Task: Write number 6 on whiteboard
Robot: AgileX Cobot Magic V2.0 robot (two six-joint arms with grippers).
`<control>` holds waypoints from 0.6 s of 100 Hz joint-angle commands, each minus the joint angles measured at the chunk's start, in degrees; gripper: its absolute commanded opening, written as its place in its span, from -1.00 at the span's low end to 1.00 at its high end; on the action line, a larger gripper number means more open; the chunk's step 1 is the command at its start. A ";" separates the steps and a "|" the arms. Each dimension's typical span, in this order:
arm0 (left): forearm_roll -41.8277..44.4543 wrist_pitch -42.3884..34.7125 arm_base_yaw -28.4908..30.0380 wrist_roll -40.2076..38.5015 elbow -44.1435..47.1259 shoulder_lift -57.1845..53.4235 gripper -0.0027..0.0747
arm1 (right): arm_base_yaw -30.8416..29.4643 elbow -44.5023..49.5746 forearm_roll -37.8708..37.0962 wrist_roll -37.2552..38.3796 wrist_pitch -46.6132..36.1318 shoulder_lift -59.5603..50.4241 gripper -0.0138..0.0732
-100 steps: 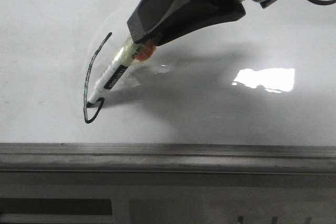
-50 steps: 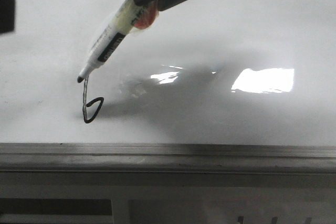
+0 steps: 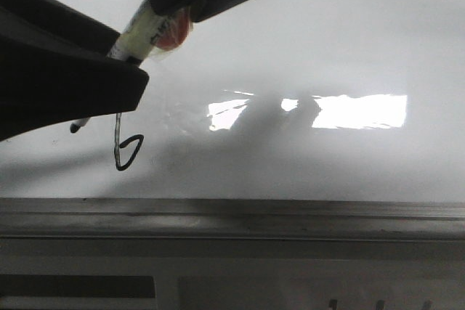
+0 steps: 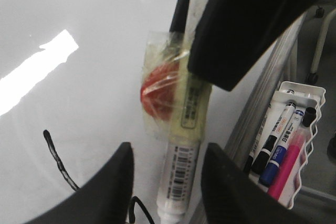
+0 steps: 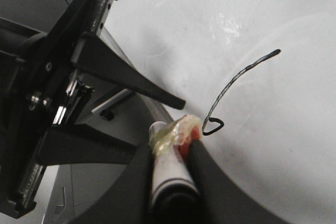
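We've got the marker [image 4: 181,145] clamped in our right gripper [image 5: 173,174], tip lifted beside the number 6 [image 3: 125,148], its barrel running lengthwise between our left gripper's [image 4: 165,182] spread, empty jaws.

Right hand [image 5: 170,169] gripped a white marker [image 5: 167,174], barrel wrapped in clear tape with a red patch. Left hand [image 5: 157,124] stood alongside, fingers [image 5: 131,80] spread apart, one on each side of the marker's end. The number 6 [image 5: 231,90] lay on the whiteboard [image 5: 262,35]: long slanted stroke, small pointed loop just beside the marker.
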 commanded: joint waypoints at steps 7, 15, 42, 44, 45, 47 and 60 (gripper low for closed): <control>-3.27 -0.77 -0.37 -0.70 -2.02 -0.26 -0.90 | 0.04 -1.44 0.42 -0.54 -2.63 -1.47 -0.83; -3.37 -0.52 -0.37 -0.70 -2.02 -0.26 -0.98 | 0.04 -1.44 0.52 -0.54 -2.53 -1.47 -0.83; -4.86 -0.52 -0.37 -0.78 -2.02 -0.26 -0.98 | -0.29 -1.44 0.50 -0.54 -4.28 -1.47 -0.03; -5.78 -0.52 -0.37 -0.78 -2.02 -0.26 -0.98 | -0.46 -1.44 0.50 -0.54 -4.77 -1.47 0.10; -6.52 -0.52 -0.37 -0.78 -2.02 -0.26 -0.98 | -0.57 -1.44 0.50 -0.54 -5.15 -1.47 0.13; -8.01 -0.52 -0.37 -0.78 -2.02 -0.26 -0.98 | -0.92 -1.44 0.50 -0.54 -5.86 -1.47 0.24; -21.49 -0.27 0.62 -0.78 -2.50 -1.07 -0.98 | -2.57 -1.44 0.50 -0.54 -8.12 -1.47 0.34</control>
